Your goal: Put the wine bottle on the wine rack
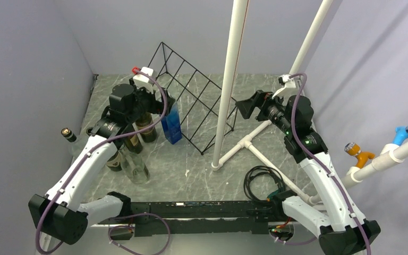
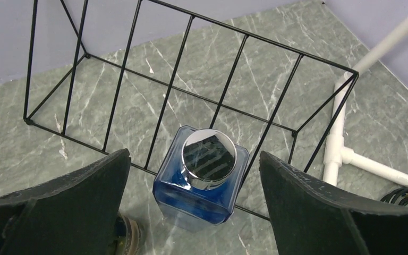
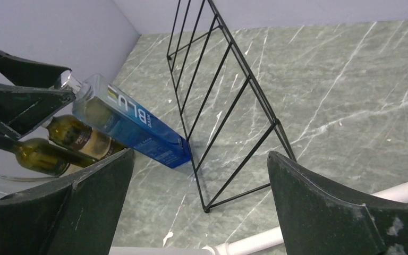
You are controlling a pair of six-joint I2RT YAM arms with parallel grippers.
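The black wire wine rack (image 1: 194, 98) stands at the back middle of the table with nothing on it. A blue square bottle (image 1: 171, 125) with a chrome cap stands upright against its front left bars. My left gripper (image 1: 156, 101) hovers above this bottle, open and apart from it. In the left wrist view the bottle's cap (image 2: 209, 158) lies between the open fingers (image 2: 85, 196), with the rack (image 2: 191, 69) behind it. My right gripper (image 1: 246, 108) is open and empty to the right of the rack. The right wrist view shows the rack (image 3: 228, 101) and the blue bottle (image 3: 133, 127).
Dark wine bottles (image 1: 147, 127) and a clear bottle (image 1: 135, 169) stand left of the blue one, and a gold-capped bottle (image 1: 68, 134) stands at the far left. A white pipe pole (image 1: 232, 74) rises in front of the rack, with its base pipes (image 1: 255, 149) beside a black cable coil (image 1: 260, 178).
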